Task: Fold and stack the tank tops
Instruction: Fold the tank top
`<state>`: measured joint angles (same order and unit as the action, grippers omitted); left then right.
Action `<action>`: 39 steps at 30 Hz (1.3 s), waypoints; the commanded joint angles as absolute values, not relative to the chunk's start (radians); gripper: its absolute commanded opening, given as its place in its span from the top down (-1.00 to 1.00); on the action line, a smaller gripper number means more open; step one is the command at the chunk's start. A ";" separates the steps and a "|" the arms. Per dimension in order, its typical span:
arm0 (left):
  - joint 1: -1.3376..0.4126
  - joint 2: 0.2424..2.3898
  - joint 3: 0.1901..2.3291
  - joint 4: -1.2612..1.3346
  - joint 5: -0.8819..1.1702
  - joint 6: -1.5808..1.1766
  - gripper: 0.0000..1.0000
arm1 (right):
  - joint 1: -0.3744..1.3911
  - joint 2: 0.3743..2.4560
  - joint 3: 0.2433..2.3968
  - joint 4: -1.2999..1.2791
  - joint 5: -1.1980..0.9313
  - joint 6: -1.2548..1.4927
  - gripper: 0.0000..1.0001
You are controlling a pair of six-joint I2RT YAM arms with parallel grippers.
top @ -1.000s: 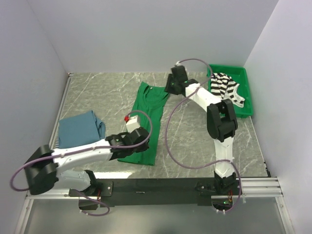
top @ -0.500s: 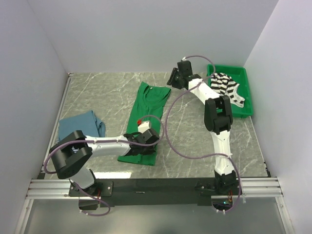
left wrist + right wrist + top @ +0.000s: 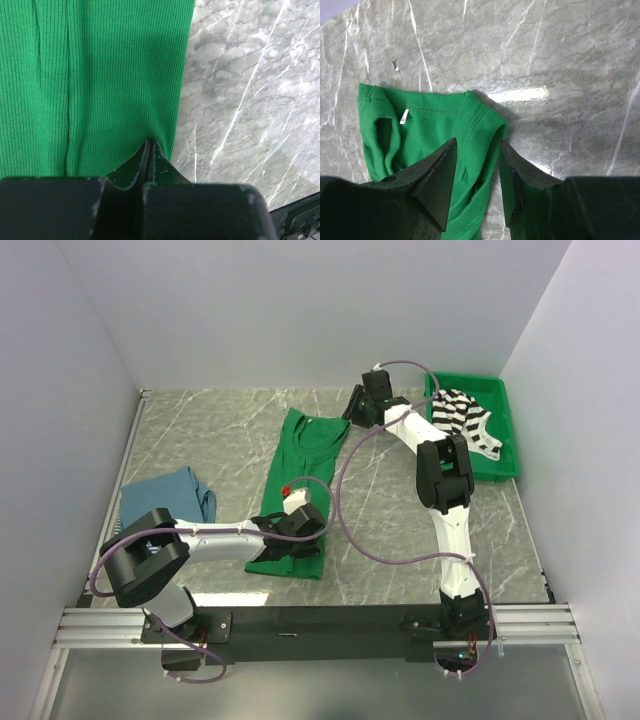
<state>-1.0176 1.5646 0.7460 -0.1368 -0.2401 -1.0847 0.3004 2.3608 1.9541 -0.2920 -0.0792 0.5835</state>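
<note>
Left claw (image 3: 149,143) shifted to green tank top (image 3: 301,468) hem, clamped there; right claw (image 3: 478,145) half-spread astride its strap.

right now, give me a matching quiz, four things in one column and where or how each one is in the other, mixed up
Column one:
1. green tank top
2. striped tank top
3. left claw
4. right claw

Column two:
a. open, astride a green shoulder strap
b. lying in the green bin
c. spread flat on the table
d. pinched shut at the green hem's corner

Pairs: 1-c, 2-b, 3-d, 4-a
</note>
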 commanded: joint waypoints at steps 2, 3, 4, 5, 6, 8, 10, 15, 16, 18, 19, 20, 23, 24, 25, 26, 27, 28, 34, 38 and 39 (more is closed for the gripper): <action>-1.017 1.566 0.712 -0.186 -0.206 -1.065 0.99 | 0.296 2.372 1.953 -0.256 -0.068 0.598 0.07; -1.017 1.565 0.713 -0.189 -0.206 -1.062 0.99 | 0.296 2.373 1.950 -0.258 -0.066 0.600 0.07; -1.017 1.563 0.712 -0.192 -0.206 -1.060 0.99 | 0.296 2.375 1.947 -0.256 -0.064 0.601 0.07; -1.019 1.562 0.712 -0.193 -0.206 -1.058 0.99 | 0.296 2.373 1.945 -0.255 -0.064 0.603 0.07; -1.019 1.560 0.712 -0.193 -0.206 -1.057 0.99 | 0.298 2.375 1.942 -0.256 -0.064 0.604 0.07; -1.017 1.560 0.712 -0.196 -0.204 -1.055 0.99 | 0.296 2.379 1.942 -0.259 -0.064 0.606 0.07; -1.017 1.560 0.712 -0.196 -0.203 -1.054 0.99 | 0.301 2.382 1.936 -0.258 -0.066 0.609 0.06; -1.017 1.557 0.712 -0.201 -0.202 -1.054 0.99 | 0.308 2.390 1.931 -0.275 -0.052 0.621 0.10; -1.017 1.555 0.712 -0.201 -0.202 -1.054 0.99 | 0.310 2.381 1.930 -0.282 -0.045 0.624 0.07; -1.017 1.546 0.709 -0.201 -0.201 -1.054 0.99 | 0.311 2.376 1.928 -0.294 -0.035 0.630 0.04; -1.017 1.545 0.709 -0.201 -0.199 -1.054 0.99 | 0.313 2.378 1.931 -0.299 -0.037 0.634 0.02; -1.017 1.542 0.707 -0.201 -0.201 -1.052 0.99 | 0.317 2.379 1.936 -0.307 -0.040 0.638 0.02; -1.017 1.543 0.707 -0.201 -0.199 -1.052 0.99 | 0.325 2.382 1.934 -0.305 -0.044 0.653 0.01; -1.017 1.543 0.706 -0.201 -0.198 -1.052 0.99 | 0.327 2.384 1.933 -0.305 -0.046 0.660 0.01; -1.017 1.542 0.706 -0.199 -0.198 -1.052 0.99 | 0.330 2.382 1.931 -0.304 -0.045 0.663 0.01; -1.017 1.540 0.706 -0.199 -0.198 -1.054 0.99 | 0.333 2.381 1.930 -0.304 -0.043 0.672 0.01; -1.019 1.537 0.701 -0.198 -0.196 -1.054 0.99 | 0.334 2.381 1.928 -0.304 -0.043 0.678 0.01; -1.017 1.536 0.703 -0.199 -0.198 -1.054 0.99 | 0.334 2.382 1.928 -0.305 -0.046 0.683 0.01; -1.017 1.528 0.696 -0.203 -0.195 -1.051 0.99 | 0.341 2.368 1.894 -0.290 -0.038 0.716 0.07; -1.017 1.517 0.686 -0.198 -0.187 -1.054 0.99 | 0.344 2.378 1.910 -0.313 -0.019 0.712 0.21; -1.017 1.514 0.684 -0.195 -0.186 -1.054 0.99 | 0.344 2.378 1.917 -0.321 -0.009 0.709 0.31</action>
